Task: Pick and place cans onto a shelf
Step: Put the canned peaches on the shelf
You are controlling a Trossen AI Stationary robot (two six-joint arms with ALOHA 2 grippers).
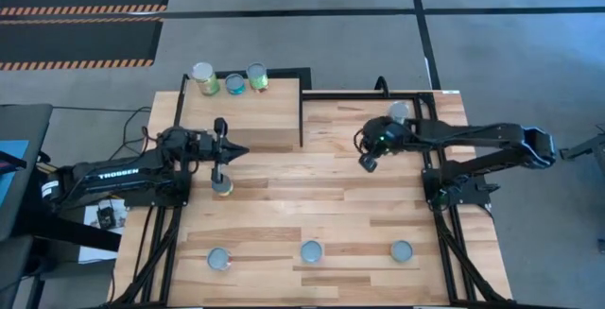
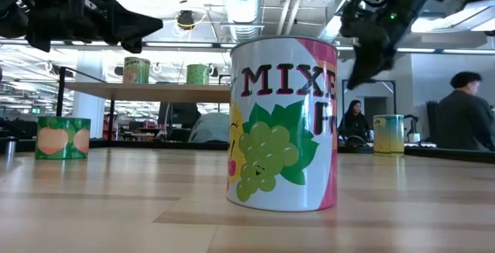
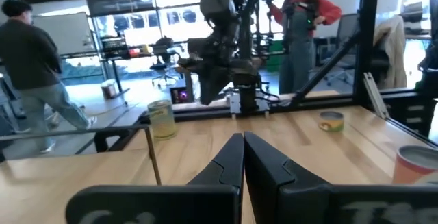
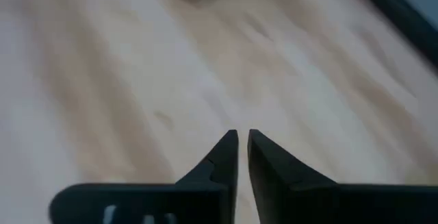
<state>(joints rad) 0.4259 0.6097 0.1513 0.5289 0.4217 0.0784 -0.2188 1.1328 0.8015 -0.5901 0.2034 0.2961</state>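
From above, the shelf sits at the counter's eleven o'clock corner. Three cans stand in a row along its far edge: a green-labelled one, a blue-topped one and a yellow-green one.

The left claw points toward three o'clock, just off the shelf's near edge, its fingers pressed together on nothing. A can with a green label stands on the counter just at its six o'clock side.

The right claw hangs over bare planks at the counter's one o'clock region, fingers almost touching, a thin slit between them, empty. A grey-topped can stands close behind its arm, near the far edge.

Three more cans line the near edge, well apart from each other, at seven, six and five o'clock. The middle one fills the low view, labelled with grapes.

People stand in the room beyond the counter.
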